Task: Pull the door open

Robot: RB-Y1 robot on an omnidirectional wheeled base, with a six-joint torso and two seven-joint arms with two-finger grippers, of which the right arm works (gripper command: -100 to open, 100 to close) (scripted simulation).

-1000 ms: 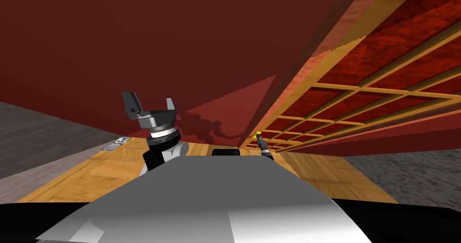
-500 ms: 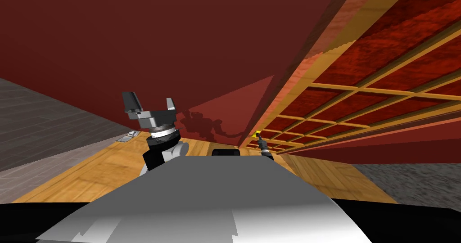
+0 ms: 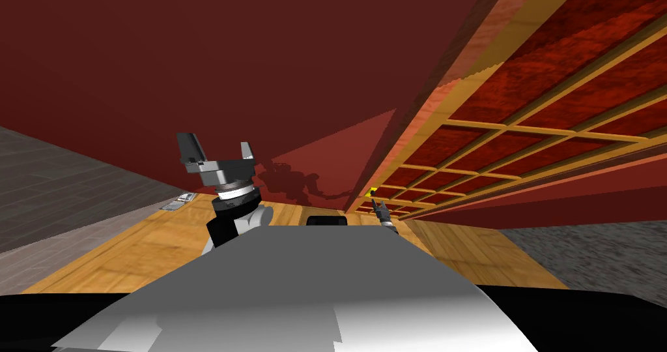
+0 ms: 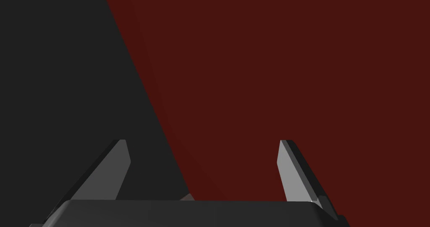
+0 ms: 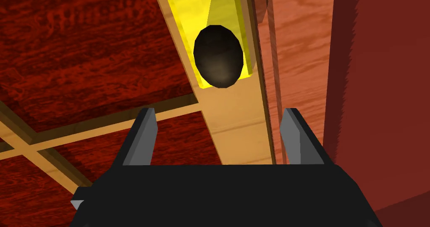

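We are lining our right tool up on the dark knob at the paned door's edge, blades apart and short of it. Next, we are judging, comes advancing and clamping. Our left tool is hanging apart too.

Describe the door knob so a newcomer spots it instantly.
Find the door, dark red panels in a tan grid. Along its tan edge strip sits a yellow plate, just ahead of the open right claw. The knob is the dark oval on that plate, the only rounded, near-black thing.
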